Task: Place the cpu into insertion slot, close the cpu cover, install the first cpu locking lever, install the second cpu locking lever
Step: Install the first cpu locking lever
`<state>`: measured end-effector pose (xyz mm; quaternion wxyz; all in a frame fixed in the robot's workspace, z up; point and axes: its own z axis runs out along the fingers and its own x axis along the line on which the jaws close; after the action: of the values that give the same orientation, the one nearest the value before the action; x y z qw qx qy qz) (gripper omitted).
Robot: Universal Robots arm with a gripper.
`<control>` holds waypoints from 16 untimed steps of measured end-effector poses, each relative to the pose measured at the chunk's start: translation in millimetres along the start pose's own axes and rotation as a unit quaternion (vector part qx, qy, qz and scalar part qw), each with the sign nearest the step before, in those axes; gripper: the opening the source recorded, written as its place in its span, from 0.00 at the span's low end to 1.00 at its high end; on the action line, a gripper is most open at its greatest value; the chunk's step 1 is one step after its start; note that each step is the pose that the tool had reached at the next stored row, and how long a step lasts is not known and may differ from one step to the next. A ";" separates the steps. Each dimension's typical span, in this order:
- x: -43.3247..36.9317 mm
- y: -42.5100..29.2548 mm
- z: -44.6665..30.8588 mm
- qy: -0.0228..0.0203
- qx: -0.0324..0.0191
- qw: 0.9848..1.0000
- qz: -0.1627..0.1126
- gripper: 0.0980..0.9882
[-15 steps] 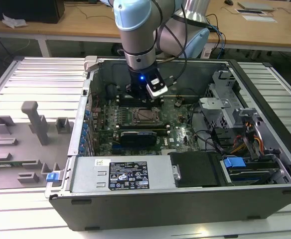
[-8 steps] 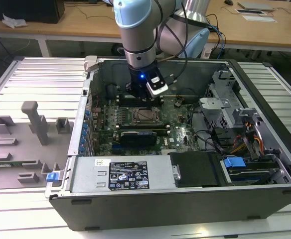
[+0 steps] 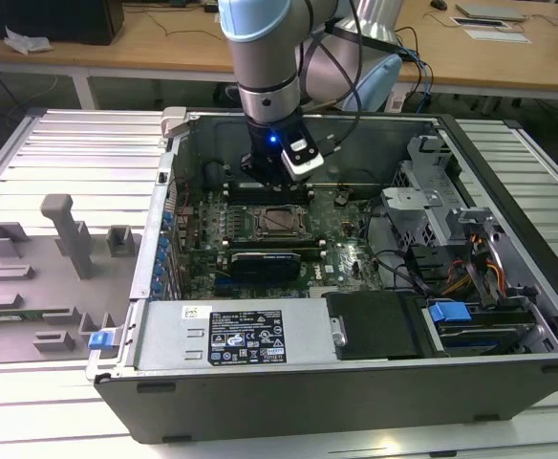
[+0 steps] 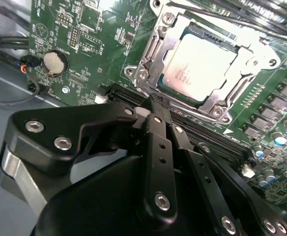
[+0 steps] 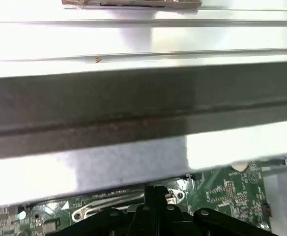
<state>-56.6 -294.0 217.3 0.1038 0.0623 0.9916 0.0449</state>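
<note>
- The cpu (image 4: 202, 66) sits in the insertion slot (image 4: 159, 37); the cpu cover (image 4: 221, 101) lies closed over it
- The gripper (image 4: 156, 105), fingers together and empty, hovers at the socket's edge; the lever step seems in hand, calling for a careful press

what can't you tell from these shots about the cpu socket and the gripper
- Locking levers: in the second wrist view the cpu sits under the closed cpu cover, and the socket's near edge shows almost whole, but whether either lever is latched is unclear.
- Insertion slot: too small in the exterior view for lever detail.
- First wrist view: the case wall blocks most of the board.
</note>
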 end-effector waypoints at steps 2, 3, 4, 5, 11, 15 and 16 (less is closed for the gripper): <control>-0.5 0.3 -2.2 -0.001 0.004 1.000 0.001 0.01; -0.5 0.3 -2.2 -0.001 0.005 1.000 0.001 0.01; -0.5 0.2 -2.3 -0.001 0.006 1.000 0.001 0.01; -0.5 0.2 -2.3 -0.001 0.006 1.000 0.001 0.01; -1.1 0.3 -1.6 0.024 0.015 1.000 0.002 0.01; -1.3 -0.5 -1.0 0.037 0.028 0.999 0.001 0.01; -1.3 -1.1 -0.9 0.039 0.030 0.999 0.000 0.01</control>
<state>-55.6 -295.3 218.4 0.0633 0.0640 0.9958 0.0179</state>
